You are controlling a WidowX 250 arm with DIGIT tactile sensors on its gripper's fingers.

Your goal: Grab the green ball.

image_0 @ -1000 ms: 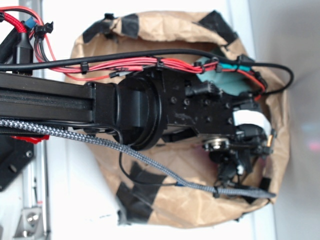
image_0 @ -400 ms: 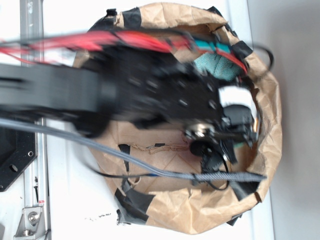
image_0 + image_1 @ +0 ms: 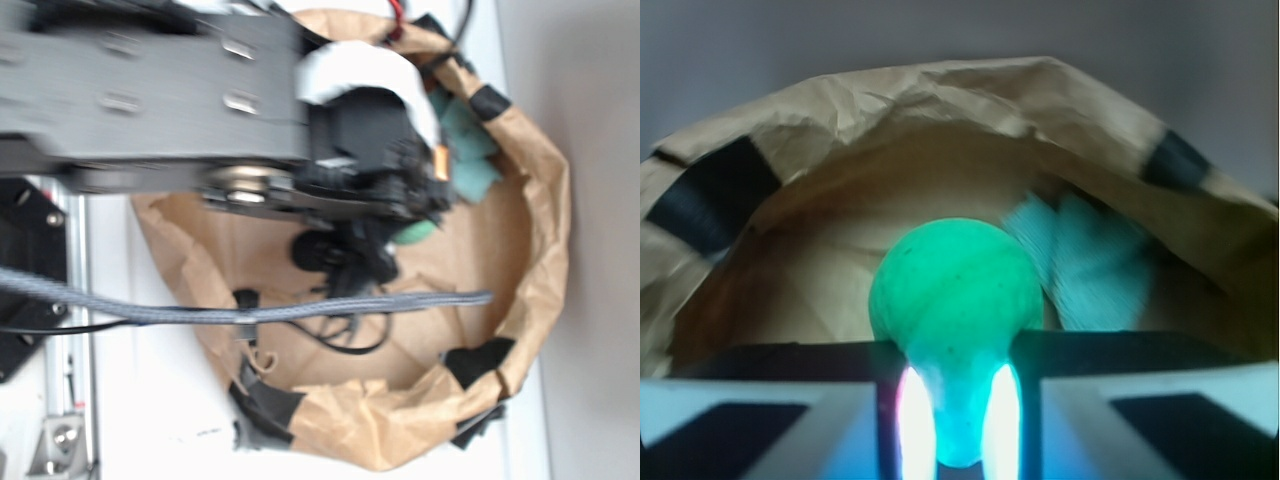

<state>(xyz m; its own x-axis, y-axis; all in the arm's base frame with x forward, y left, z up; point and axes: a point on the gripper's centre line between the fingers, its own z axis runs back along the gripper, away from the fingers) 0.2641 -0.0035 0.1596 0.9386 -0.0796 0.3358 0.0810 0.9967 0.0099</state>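
The green ball [image 3: 956, 290] fills the middle of the wrist view, squeezed to a narrow neck between the two fingers of my gripper [image 3: 956, 385], which is shut on it. In the exterior view a sliver of the green ball [image 3: 414, 233] shows at the tip of the black gripper [image 3: 420, 215], raised inside the brown paper bag [image 3: 530, 250]. Most of the ball is hidden there by the arm.
A pale teal cloth [image 3: 470, 150] lies against the bag's far wall, also seen as the cloth [image 3: 1090, 265] right of the ball. Black tape patches [image 3: 478, 362] mark the bag's rim. A braided grey cable [image 3: 300, 305] crosses the bag. A metal rail [image 3: 70, 400] runs at left.
The arm has swung upward in the exterior view and now covers the bag's upper left. The gripper has come up off the bag's floor with the green ball in it.
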